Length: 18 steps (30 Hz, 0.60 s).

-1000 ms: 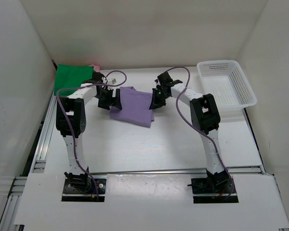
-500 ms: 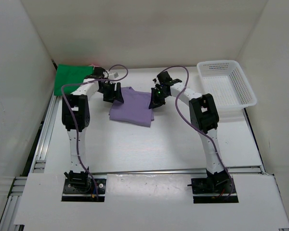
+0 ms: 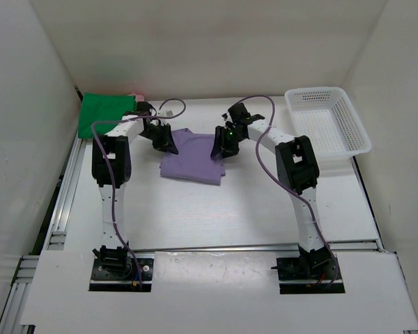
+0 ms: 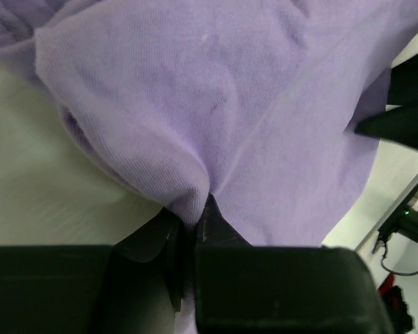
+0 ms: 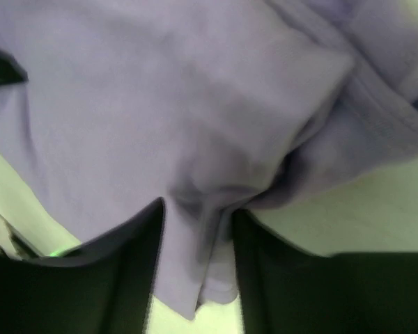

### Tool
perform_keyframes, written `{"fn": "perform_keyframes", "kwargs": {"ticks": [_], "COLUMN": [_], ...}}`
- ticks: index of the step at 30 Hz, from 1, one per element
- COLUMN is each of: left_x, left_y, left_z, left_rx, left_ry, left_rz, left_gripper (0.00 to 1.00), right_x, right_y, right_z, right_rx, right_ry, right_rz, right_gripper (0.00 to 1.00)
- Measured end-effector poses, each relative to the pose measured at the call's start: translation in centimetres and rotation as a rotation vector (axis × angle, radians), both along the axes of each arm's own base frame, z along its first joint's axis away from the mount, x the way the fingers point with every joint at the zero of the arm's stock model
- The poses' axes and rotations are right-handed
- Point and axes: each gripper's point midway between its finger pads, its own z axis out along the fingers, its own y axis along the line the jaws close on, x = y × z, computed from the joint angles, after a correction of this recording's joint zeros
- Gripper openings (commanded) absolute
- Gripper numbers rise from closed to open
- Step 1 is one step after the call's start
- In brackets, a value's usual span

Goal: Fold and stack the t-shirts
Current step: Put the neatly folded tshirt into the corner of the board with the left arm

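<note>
A light purple t-shirt (image 3: 191,158), folded, lies on the white table (image 3: 216,209) between my two arms. My left gripper (image 3: 168,141) is at its left edge; in the left wrist view the gripper (image 4: 194,212) is shut on a pinched ridge of the purple cloth (image 4: 265,104). My right gripper (image 3: 219,146) is at the shirt's right edge. In the right wrist view its jaws (image 5: 198,223) stand apart, with a loose fold of the purple shirt (image 5: 160,90) lying between them. A green t-shirt (image 3: 104,111) lies at the far left, with a sliver of pink cloth (image 3: 136,95) behind it.
A white mesh basket (image 3: 313,91) stands at the back right corner of the table. White walls close in the left, back and right sides. An aluminium rail (image 3: 63,202) runs along the table's left edge.
My left gripper was open beside the purple shirt; it moved onto the shirt's left edge and shut on the cloth. My right gripper's jaws have parted around the fold they held.
</note>
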Motion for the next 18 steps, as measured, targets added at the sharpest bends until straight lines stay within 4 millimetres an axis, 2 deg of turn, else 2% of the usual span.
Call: {"fn": "perform_keyframes", "kwargs": {"ticks": [2, 3, 7, 11, 15, 18], "left_x": [0.0, 0.1, 1.3, 3.1, 4.5, 5.7], "left_y": [0.7, 1.2, 3.9, 6.5, 8.1, 8.9], "left_z": [0.0, 0.0, 0.7, 2.0, 3.3, 4.5], "left_rx": [0.037, 0.072, 0.272, 0.497, 0.729, 0.871], "left_ry": [0.015, 0.018, -0.008, -0.086, -0.187, -0.264], "left_rz": [0.018, 0.029, 0.077, 0.133, 0.182, 0.228], "left_gripper": [0.1, 0.1, 0.1, 0.1, 0.1, 0.1], "right_x": [-0.4, -0.9, -3.4, -4.4, -4.4, -5.0], "right_y": [-0.5, -1.4, -7.1, -12.0, -13.0, -13.1], "right_z": [0.9, 0.9, 1.8, 5.2, 8.4, 8.4], "right_rx": [0.002, -0.023, -0.139, -0.193, -0.196, -0.215], "right_ry": [-0.009, -0.004, 0.025, -0.029, -0.11, -0.116], "right_rz": [-0.016, -0.039, -0.168, -0.287, -0.319, -0.32], "right_gripper": [0.74, 0.77, 0.8, 0.8, 0.8, 0.8]}}
